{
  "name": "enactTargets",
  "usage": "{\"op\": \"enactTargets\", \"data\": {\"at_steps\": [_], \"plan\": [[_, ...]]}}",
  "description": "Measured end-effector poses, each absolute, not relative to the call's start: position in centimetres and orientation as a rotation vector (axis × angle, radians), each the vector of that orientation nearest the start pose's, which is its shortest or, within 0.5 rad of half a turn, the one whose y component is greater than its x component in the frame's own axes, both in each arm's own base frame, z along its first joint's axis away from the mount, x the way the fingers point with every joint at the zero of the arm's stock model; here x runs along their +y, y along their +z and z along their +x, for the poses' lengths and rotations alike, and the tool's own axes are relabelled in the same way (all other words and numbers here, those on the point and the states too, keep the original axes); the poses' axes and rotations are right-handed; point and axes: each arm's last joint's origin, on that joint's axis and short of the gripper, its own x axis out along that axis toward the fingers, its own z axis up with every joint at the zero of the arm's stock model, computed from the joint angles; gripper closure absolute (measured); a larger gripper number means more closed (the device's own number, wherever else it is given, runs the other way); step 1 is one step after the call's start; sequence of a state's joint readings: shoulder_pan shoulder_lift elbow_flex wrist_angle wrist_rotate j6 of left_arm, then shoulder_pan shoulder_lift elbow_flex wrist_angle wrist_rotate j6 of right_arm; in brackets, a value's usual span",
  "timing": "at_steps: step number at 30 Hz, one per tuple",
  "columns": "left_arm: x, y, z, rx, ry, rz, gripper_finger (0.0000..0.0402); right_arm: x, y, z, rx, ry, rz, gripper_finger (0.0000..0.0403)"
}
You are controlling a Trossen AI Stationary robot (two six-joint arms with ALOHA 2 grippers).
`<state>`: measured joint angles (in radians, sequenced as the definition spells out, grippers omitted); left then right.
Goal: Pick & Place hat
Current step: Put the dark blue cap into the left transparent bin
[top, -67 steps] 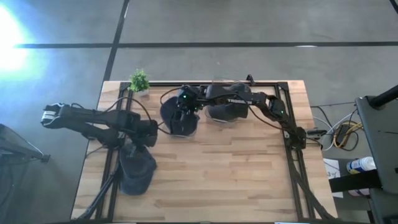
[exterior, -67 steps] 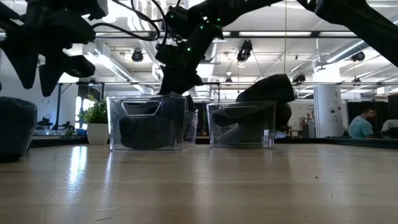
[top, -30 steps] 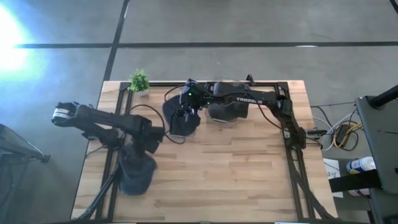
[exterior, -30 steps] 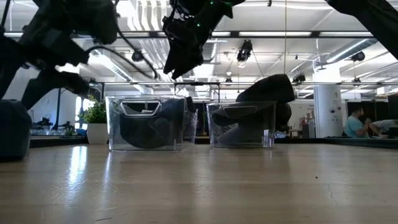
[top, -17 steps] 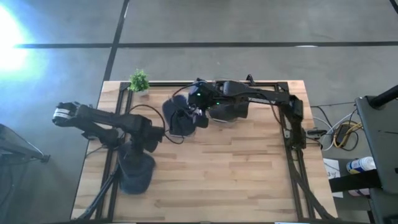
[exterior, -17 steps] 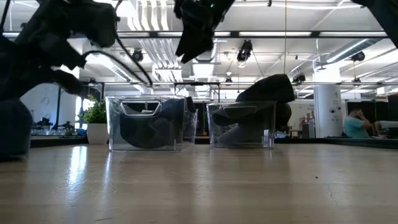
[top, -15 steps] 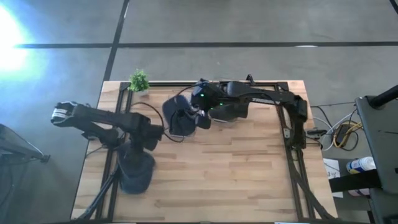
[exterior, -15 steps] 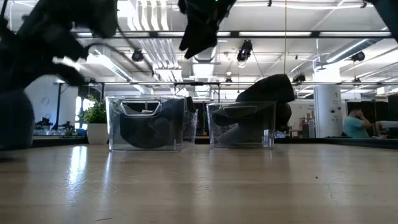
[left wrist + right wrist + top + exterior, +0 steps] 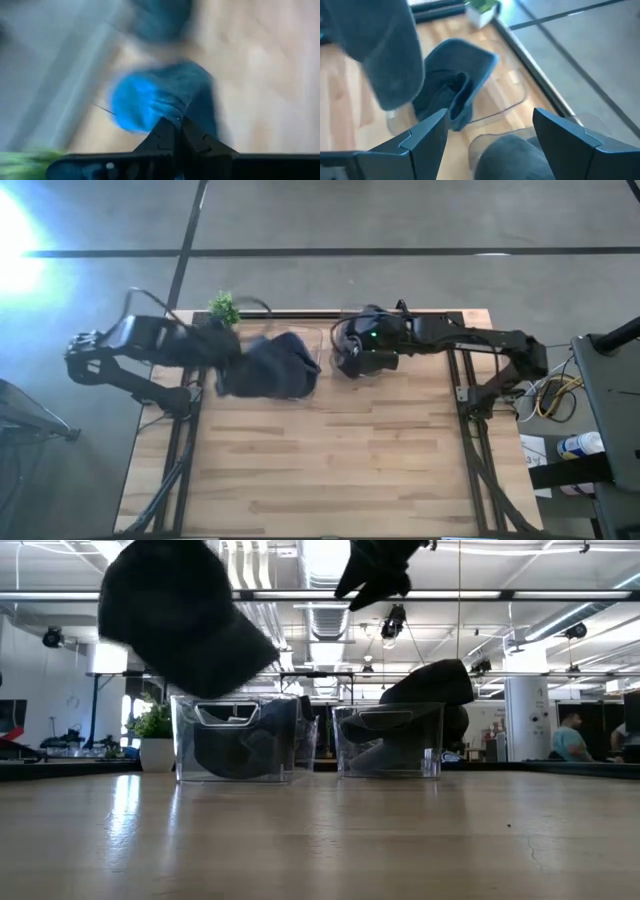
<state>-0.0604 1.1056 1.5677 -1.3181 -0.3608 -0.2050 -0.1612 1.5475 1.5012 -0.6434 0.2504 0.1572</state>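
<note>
A dark hat (image 9: 275, 368) hangs in the air over the far left part of the table, with my left gripper (image 9: 228, 362) shut on it. In the low view the hat (image 9: 180, 625) is well above the left clear bin (image 9: 235, 740), which holds another dark hat (image 9: 452, 85). My right gripper (image 9: 375, 570) is open and high up, over the right clear bin (image 9: 390, 740), where a dark hat sits heaped above the rim. Nothing is between its fingers (image 9: 427, 135). My left gripper pinches the hat's cloth (image 9: 175, 117) between its two shut fingers, at the side of the hat toward the table's left. The hat is lifted clear of the table and hangs below and ahead of the fingers. Blur hides which part of the hat that is.
A small potted plant (image 9: 223, 308) stands at the far left corner, close behind the left arm. A black frame runs along the table's left, far and right sides. Bare wood (image 9: 330, 460) fills the near half. People show in the room beyond (image 9: 575, 735).
My left gripper has shut on the hat lying near the table's left edge, lifted it clear and swung it up and toward the far edge, over the left bin. My right gripper, still open, has moved up and toward the table's right, from the left bin to the right bin.
</note>
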Motion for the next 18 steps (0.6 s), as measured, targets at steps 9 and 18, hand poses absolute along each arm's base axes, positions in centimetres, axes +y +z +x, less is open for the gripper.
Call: {"op": "enactTargets", "data": {"at_steps": [9, 18], "plan": [[1.3, 46.0, 19.7, 0.417, 0.885, 0.257, 0.0401, -6.0, 34.0, 30.5, 0.615, -0.589, 0.198, 0.0120], [0.4, 31.3, 29.1, 0.727, 0.765, 0.322, 0.0401, -5.3, 31.6, 30.2, 0.635, -0.591, 0.222, 0.0124]]}}
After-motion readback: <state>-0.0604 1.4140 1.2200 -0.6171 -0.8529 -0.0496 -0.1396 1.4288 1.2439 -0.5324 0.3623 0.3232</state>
